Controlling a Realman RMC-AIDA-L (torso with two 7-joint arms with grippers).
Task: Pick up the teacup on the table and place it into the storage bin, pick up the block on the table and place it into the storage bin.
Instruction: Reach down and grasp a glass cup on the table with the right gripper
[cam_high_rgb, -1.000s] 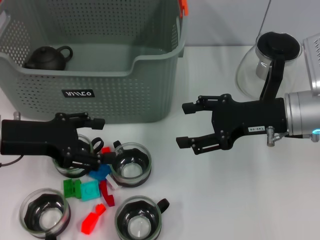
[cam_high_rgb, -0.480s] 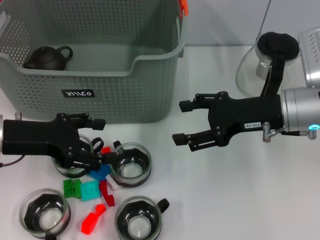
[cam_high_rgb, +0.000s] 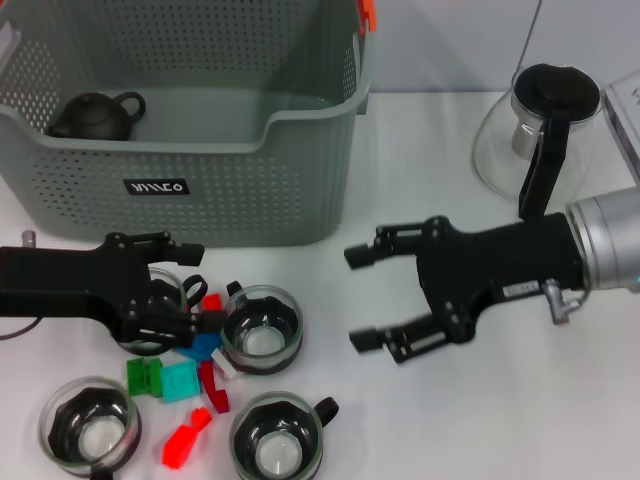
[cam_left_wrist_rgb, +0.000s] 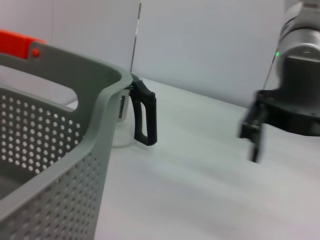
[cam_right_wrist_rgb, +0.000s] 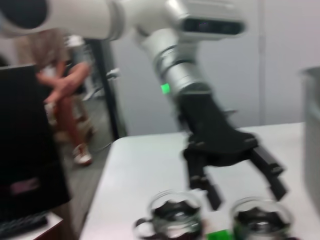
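Several glass teacups stand at the table's front left: one (cam_high_rgb: 262, 331) beside the blocks, one (cam_high_rgb: 88, 424) at the front corner, one (cam_high_rgb: 277, 440) at the front. A fourth teacup (cam_high_rgb: 146, 310) sits below my left gripper (cam_high_rgb: 186, 288), which is open above it. In the right wrist view the left gripper (cam_right_wrist_rgb: 245, 192) hangs over a teacup (cam_right_wrist_rgb: 260, 220). Small blocks lie among the cups: red (cam_high_rgb: 183, 441), green (cam_high_rgb: 144, 377), teal (cam_high_rgb: 182, 381), blue (cam_high_rgb: 205, 346). My right gripper (cam_high_rgb: 357, 298) is open and empty, right of the cups. The grey storage bin (cam_high_rgb: 230, 165) stands behind.
A dark teapot (cam_high_rgb: 95, 115) lies inside the bin, and an orange clip (cam_high_rgb: 367, 12) sits on its rim. A glass pitcher (cam_high_rgb: 540, 125) with a black lid and handle stands at the back right. The left wrist view shows the bin wall (cam_left_wrist_rgb: 50, 165) and the pitcher handle (cam_left_wrist_rgb: 145, 117).
My right gripper has swung down toward the table's front and slightly left, its fingers still open. The left gripper has shifted a little left and stays above the teacup.
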